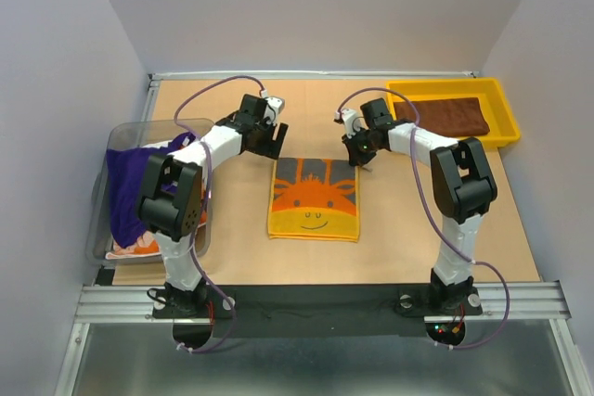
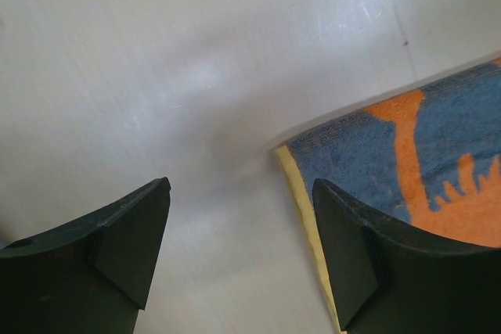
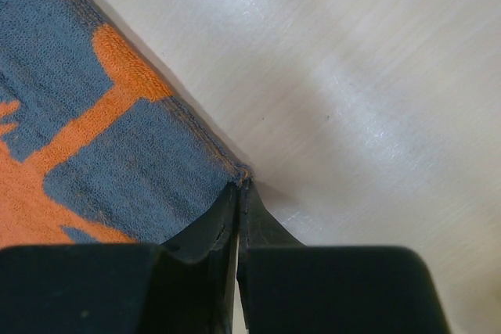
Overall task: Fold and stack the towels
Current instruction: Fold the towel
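An orange-and-blue-grey patterned towel (image 1: 314, 197) with a smiling face lies flat mid-table. My left gripper (image 1: 271, 144) is open just above its far left corner; in the left wrist view the gripper (image 2: 241, 185) has one finger over bare table and the other over the towel's (image 2: 438, 154) yellow edge. My right gripper (image 1: 358, 157) is at the far right corner; in the right wrist view the gripper (image 3: 241, 181) is shut, pinching that corner of the towel (image 3: 94, 138). A dark brown towel (image 1: 444, 118) lies folded in the yellow tray. A purple towel (image 1: 130, 183) and an orange one (image 1: 135, 246) are in the clear bin.
The yellow tray (image 1: 506, 136) stands at the far right corner. The clear plastic bin (image 1: 100, 220) stands along the left edge beside the left arm. A metal rail runs along the near edge by the arm bases.
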You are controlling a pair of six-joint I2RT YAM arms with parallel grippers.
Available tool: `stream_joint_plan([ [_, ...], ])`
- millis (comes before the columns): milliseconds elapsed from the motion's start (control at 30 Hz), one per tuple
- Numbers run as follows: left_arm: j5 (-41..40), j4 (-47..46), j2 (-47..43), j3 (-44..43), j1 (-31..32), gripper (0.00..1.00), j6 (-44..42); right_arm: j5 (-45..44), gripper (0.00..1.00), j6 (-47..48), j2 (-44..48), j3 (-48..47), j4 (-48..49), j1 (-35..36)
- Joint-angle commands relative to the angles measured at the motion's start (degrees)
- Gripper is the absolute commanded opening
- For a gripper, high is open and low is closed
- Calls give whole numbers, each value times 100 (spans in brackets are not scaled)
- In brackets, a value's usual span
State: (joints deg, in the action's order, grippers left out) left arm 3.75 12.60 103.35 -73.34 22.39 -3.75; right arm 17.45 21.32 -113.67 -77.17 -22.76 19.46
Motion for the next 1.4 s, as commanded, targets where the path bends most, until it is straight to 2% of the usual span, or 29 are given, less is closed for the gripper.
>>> stream_joint_plan([
  [0,266,286,263,-601,11,83,-372,-23,1,311,-243,-149,-246,-22],
  [233,846,515,862,-1120,20,73,-504,48,1,311,-253,-150,-255,-22],
  [533,952,735,1354,-1297,11,58,-583,48,0,311,-226,-106,-246,-13],
  [700,1110,735,1451,-1165,20,57,-583,30,1,303,-208,-106,-246,-13],
  [933,830,665,1442,-919,20,57,-408,-5,1,276,-208,-114,-246,-13],
  [1033,479,551,1390,-866,20,45,-267,-84,1,259,-226,-141,-246,-13],
  [1067,408,524,1381,-840,20,38,-223,-84,1,267,-235,-150,-237,-13],
  [1100,312,472,1381,-779,11,28,-136,-93,1,267,-244,-167,-246,-13],
  [1367,161,-20,863,258,20,25,840,-58,1,346,-375,-474,-237,-13],
])
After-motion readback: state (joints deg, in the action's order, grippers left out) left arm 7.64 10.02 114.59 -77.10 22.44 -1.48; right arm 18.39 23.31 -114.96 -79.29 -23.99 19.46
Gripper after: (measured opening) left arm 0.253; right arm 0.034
